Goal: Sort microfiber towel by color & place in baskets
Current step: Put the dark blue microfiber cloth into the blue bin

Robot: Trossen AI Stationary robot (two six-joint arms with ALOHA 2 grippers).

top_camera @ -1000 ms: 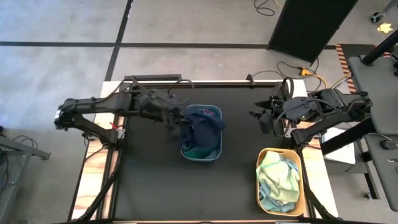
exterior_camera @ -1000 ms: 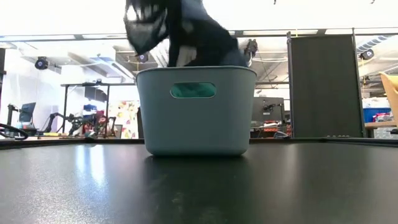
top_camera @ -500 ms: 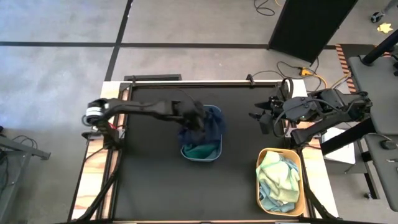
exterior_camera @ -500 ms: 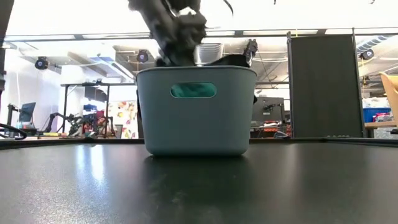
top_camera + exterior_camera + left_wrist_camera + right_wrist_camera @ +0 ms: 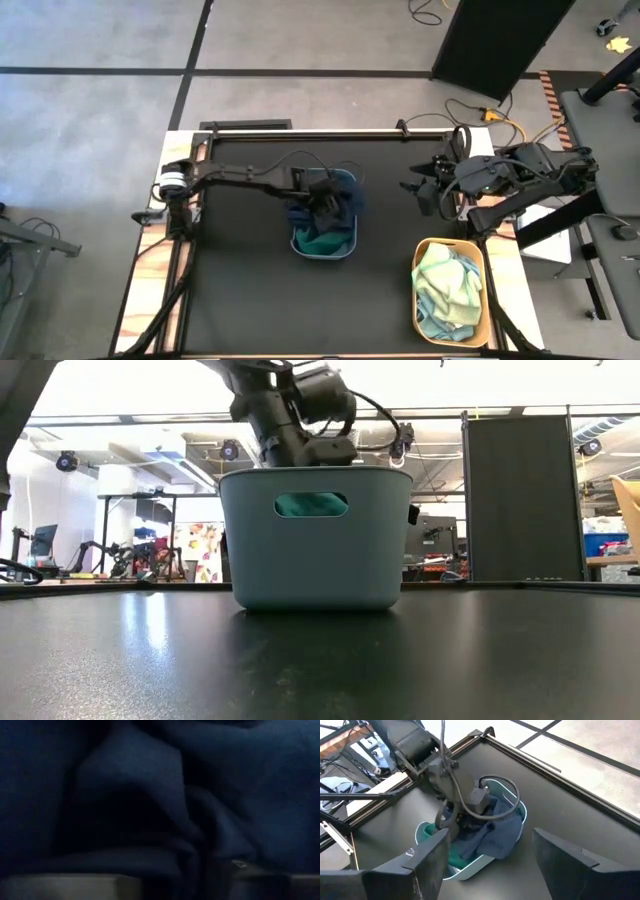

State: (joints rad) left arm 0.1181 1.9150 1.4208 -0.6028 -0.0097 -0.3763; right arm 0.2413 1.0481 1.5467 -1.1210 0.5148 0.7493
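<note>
The grey-blue basket (image 5: 297, 243) (image 5: 315, 550) stands mid-table. My left gripper (image 5: 322, 203) reaches down into it from the table's left, low over the rim in the low view. A navy towel (image 5: 347, 199) (image 5: 495, 837) is bunched around it, spilling over the basket's far right rim, and fills the left wrist view (image 5: 150, 795). A dark green towel (image 5: 322, 243) lies at the basket's bottom and shows through its handle slot (image 5: 311, 506). My right gripper (image 5: 418, 190) (image 5: 487, 857) waits open near the table's right far side.
The yellow-orange basket (image 5: 419, 268) stands at the table's near right, filled with pale yellow-green and light blue towels (image 5: 448, 290). Bare black tabletop (image 5: 240, 290) lies around the grey-blue basket. Cables and a dark panel are beyond the far edge.
My left arm has swung toward the table's right, from beside the grey-blue basket's left rim to over it, and has gone down into it. The navy towel, earlier raised high above the rim, has sunk into the basket with it.
</note>
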